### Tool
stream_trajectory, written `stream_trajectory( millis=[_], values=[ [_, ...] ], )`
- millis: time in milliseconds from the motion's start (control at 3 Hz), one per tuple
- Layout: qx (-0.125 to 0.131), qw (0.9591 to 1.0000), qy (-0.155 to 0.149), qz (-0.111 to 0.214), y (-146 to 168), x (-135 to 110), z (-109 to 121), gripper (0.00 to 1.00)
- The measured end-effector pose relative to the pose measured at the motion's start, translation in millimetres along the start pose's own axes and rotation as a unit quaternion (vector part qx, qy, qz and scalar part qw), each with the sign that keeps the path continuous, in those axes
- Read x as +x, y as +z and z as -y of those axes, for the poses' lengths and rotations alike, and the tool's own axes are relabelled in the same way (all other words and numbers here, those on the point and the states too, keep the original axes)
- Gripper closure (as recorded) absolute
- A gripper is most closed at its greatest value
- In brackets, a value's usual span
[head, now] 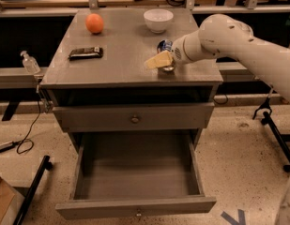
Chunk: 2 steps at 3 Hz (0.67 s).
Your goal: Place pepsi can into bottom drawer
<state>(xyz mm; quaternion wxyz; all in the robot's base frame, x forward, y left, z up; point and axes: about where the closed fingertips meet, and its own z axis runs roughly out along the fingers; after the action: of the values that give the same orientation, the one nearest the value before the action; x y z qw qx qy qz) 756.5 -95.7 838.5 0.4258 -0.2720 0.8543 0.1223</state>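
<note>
The pepsi can (164, 45) lies on its side on the grey cabinet top (121, 55) near its right front corner; only its blue upper part and silver rim show, the rest is behind my gripper. My gripper (159, 60), with yellowish fingers on a white arm reaching in from the right, is right at the can, in front of it. The bottom drawer (111, 209) is pulled fully out below, and nothing lies inside it.
On the cabinet top are an orange (95, 23), a white bowl (158, 20) and a dark snack bar (86, 53). The shallower drawer (135, 118) above is shut. A small bottle (29, 62) sits at the left, a cardboard box (1, 200) at the lower left, black stand legs (276, 125) at the right.
</note>
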Motion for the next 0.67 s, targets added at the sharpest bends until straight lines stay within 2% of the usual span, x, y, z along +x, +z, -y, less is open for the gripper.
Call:
stream_trajectory(
  millis=[333,667],
  values=[
    [0.023,0.9997,0.004,0.011,-4.1,-5.2,6.8,0.41],
    [0.030,0.9993,0.002,0.021,-8.9,-11.4,6.2,0.63]
  ],
)
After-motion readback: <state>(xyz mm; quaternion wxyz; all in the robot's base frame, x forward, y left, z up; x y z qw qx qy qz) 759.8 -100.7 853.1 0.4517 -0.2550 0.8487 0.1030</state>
